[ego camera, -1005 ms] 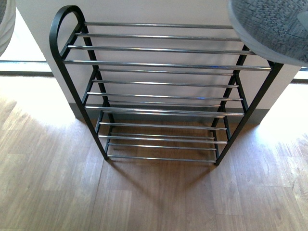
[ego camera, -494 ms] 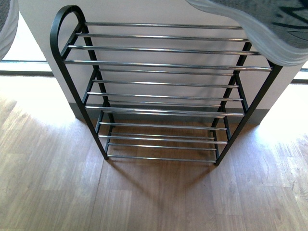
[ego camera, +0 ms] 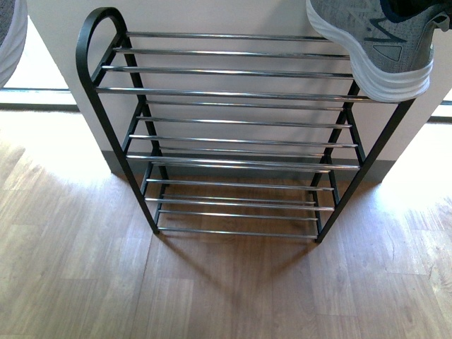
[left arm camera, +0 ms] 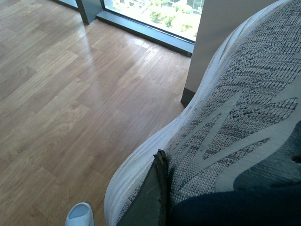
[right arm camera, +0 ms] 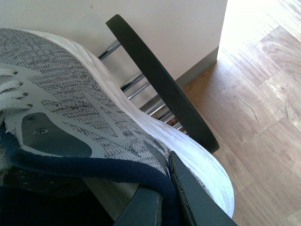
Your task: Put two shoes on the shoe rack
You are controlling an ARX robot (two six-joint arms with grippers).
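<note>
The shoe rack (ego camera: pixel 233 93) stands against the wall, black frames at each end and chrome bars across each tier. One grey knit shoe (ego camera: pixel 374 42) with a thick white sole hangs over the right end of the top tier; whether it touches the bars I cannot tell. My right gripper (right arm camera: pixel 164 188) is shut on that shoe (right arm camera: pixel 70 94) at its navy collar, beside the rack's black frame (right arm camera: pixel 160 80). The other shoe (ego camera: pixel 10 35) shows as a sliver at the upper left edge. My left gripper (left arm camera: pixel 174 202) is shut on this shoe (left arm camera: pixel 235 117), one dark finger (left arm camera: pixel 148 197) pressed against its side.
Wood floor (ego camera: pixel 226 282) spreads in front of the rack. A white slipper (left arm camera: pixel 79 214) lies on the floor below the left shoe. A window (left arm camera: pixel 160 12) with a dark sill runs along the floor beside the wall corner (left arm camera: pixel 221 28).
The right shoe has turned and shifted right and back over the top tier's right end. The left shoe has barely moved.
</note>
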